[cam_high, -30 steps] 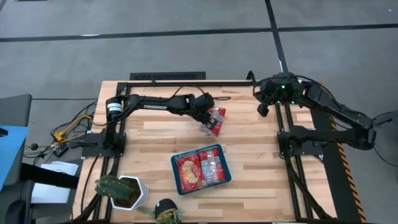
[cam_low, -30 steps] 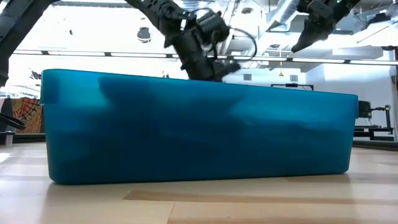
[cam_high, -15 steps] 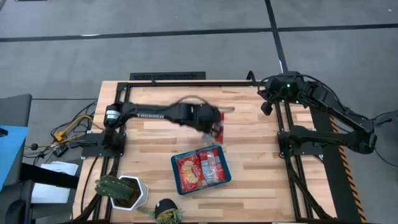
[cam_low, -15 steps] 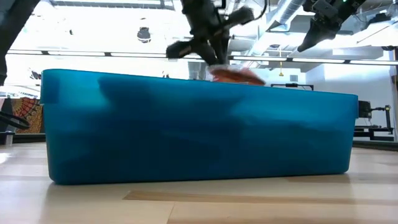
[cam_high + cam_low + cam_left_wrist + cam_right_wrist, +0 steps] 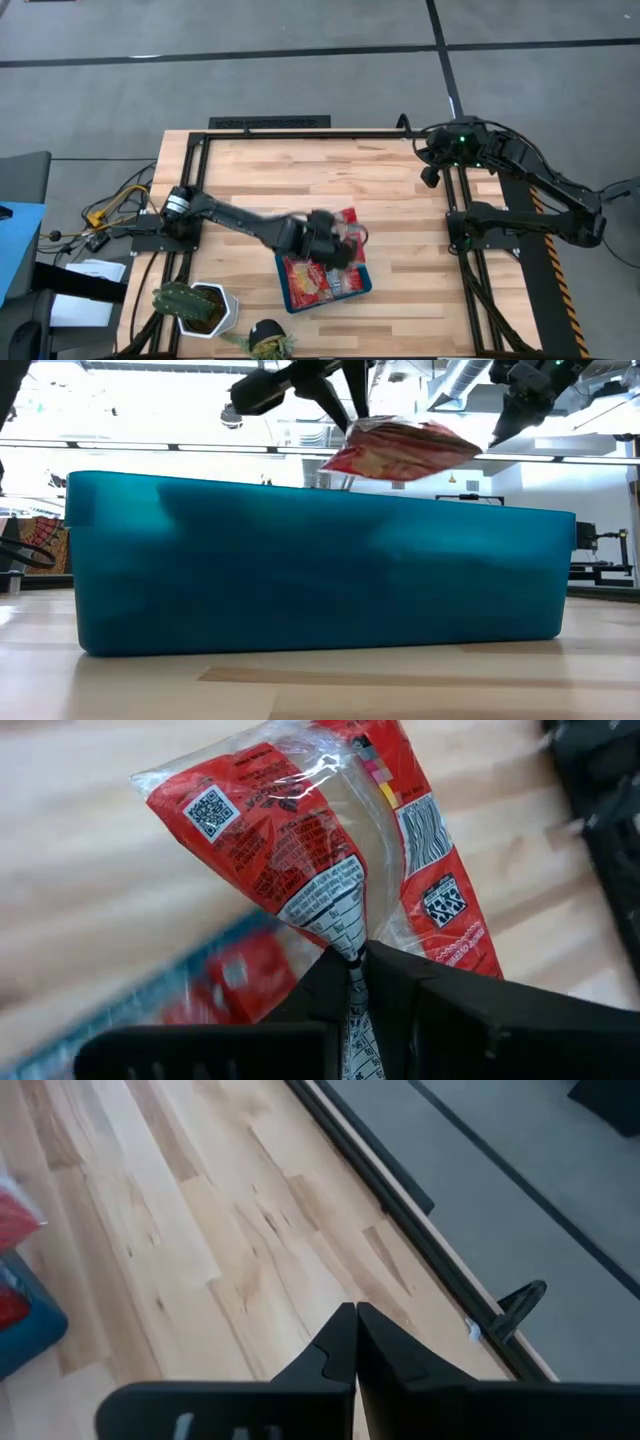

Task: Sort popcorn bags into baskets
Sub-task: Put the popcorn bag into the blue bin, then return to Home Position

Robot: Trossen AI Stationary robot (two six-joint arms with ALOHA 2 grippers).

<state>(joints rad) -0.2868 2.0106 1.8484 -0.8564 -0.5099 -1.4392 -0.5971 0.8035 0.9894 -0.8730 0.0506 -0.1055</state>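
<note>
A: What has changed in the last second?

B: The left gripper (image 5: 338, 243) has swung across the table (image 5: 400, 190) from the far side, carrying 1 popcorn bag (image 5: 348, 222) with it. It is now over the far edge of the teal basket (image 5: 283, 291), where a second ago it hung well short of it.

A: Is the bag held firmly?

B: In the left wrist view the 2 dark fingers (image 5: 320, 990) are pressed together on the packet's crimped end, so the popcorn bag (image 5: 340, 850) fans out from the pinch. The low view shows the bag (image 5: 400, 450) lifted clear above the basket's rim (image 5: 320, 495), tilted, touching nothing below.

A: And what is already in the basket?

B: Several red packets (image 5: 318, 275) lie flat inside. I cannot count them exactly, because the arm covers part of the tray.

A: What about the right arm?

B: The right gripper (image 5: 428, 175) waits at the table's far right corner, well apart from the basket. Its fingers (image 5: 340, 1342) are closed on nothing, over bare wood.

A: So where does the task stand?

B: I judge that the carry is almost done. What remains is lowering a little and releasing, so the bag lands inside, not on the rim.
</note>
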